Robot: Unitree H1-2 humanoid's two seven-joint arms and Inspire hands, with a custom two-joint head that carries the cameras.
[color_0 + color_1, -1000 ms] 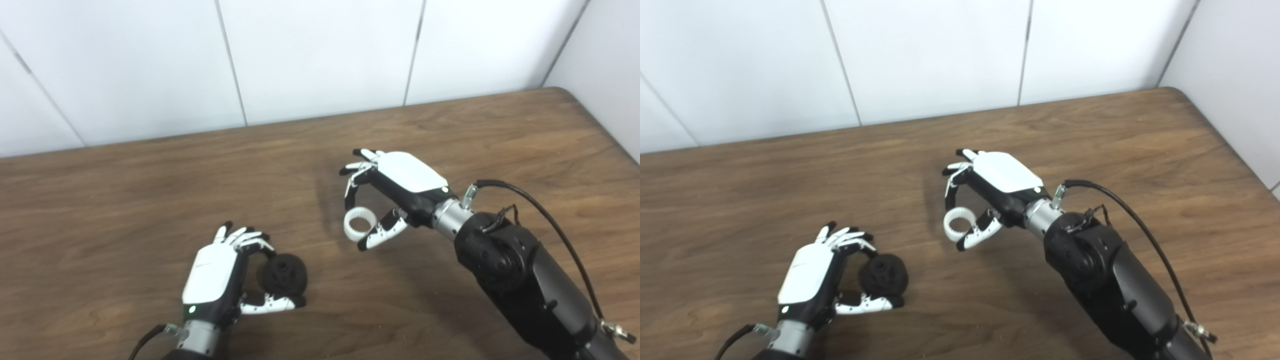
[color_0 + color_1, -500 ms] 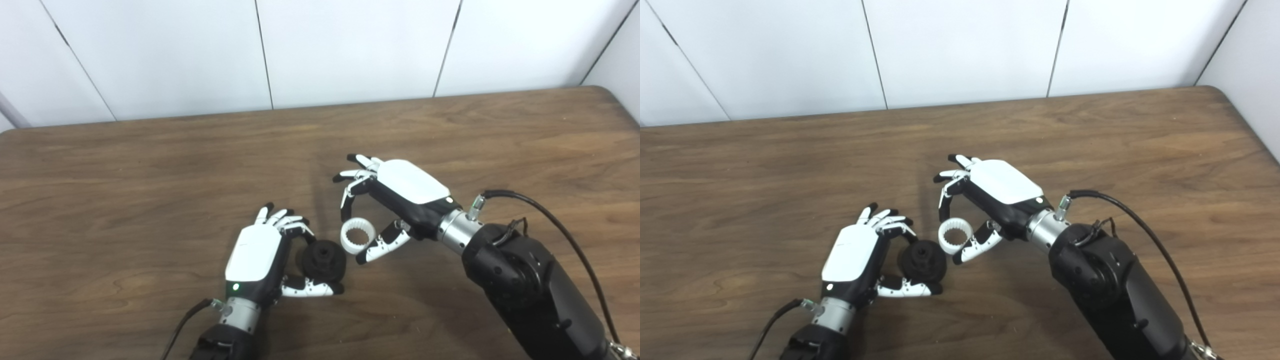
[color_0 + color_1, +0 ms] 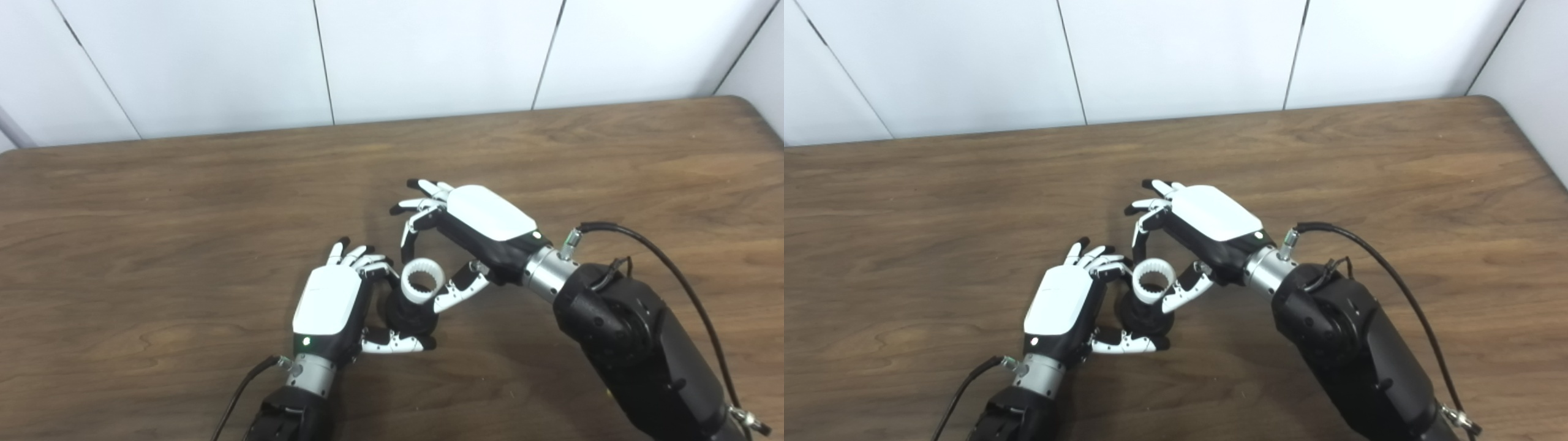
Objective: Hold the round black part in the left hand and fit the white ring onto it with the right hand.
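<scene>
The right hand point(image 3: 471, 236) is pinching the white ring point(image 3: 421, 281) between a fingertip and thumb, holding it directly over the round black part point(image 3: 409, 313), overlapping its top; whether they are touching is unclear. The left hand point(image 3: 334, 303) is gripping that part from the left, thumb curled beneath it, near the front of the wooden table point(image 3: 184, 202). The ring's opening is facing upward, tilted slightly. White wall panels point(image 3: 429, 55) are standing beyond.

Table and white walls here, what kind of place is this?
Probably a robot test bench or lab: a bare wooden table against plain white wall panels, with only the two robot hands, a white ring and a black part.
</scene>
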